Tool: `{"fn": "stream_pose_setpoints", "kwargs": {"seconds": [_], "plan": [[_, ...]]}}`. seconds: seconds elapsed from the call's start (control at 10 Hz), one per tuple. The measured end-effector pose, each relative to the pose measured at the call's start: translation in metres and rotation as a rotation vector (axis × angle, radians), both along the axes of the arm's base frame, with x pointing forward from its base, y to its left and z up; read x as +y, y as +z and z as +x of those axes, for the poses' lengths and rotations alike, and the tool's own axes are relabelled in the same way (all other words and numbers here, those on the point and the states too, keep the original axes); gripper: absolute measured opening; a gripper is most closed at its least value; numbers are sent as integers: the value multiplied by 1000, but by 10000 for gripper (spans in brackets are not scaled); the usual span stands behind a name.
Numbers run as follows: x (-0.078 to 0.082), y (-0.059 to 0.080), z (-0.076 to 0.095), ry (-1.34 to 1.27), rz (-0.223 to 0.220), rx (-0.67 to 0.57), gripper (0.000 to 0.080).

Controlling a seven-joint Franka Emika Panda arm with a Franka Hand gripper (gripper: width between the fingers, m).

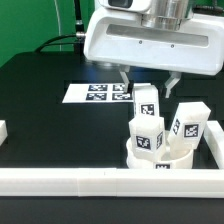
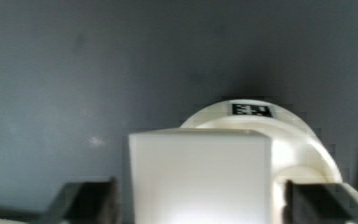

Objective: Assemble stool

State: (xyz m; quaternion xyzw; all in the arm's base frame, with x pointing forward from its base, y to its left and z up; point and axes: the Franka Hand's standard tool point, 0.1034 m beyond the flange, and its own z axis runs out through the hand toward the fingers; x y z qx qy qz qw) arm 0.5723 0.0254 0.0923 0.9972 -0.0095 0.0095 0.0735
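Overhead in the exterior view, the gripper is hanging over the round stool seat, its fingers straddling one upright leg. From the wrist view, the jaws are clamping that leg on both sides, with the seat lying just beyond it.

the arm's white hand housing filled the upper middle and upper right of the exterior view, facing straight down. the gripper hung below it, just above the frame's centre, its 2 light grey fingers upright and only a little apart. in the wrist view both fingers sat flush against opposite sides of 1 white leg, clamping it.
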Motion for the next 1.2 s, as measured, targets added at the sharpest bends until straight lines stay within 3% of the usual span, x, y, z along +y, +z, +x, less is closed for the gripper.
{"fn": "stream_pose_setpoints", "kwargs": {"seconds": [0.1,0.2,0.3,0.7,0.8,1.0,1.2], "plan": [[0,0,0,0,0,0,580],[0,0,0,0,0,0,580],[0,0,0,0,0,0,636],[0,1,0,0,1,-1,649],[0,10,0,16,10,6,649],[-4,28,-4,20,55,-5,649],[-6,36,-3,-7,111,-21,649]]}}
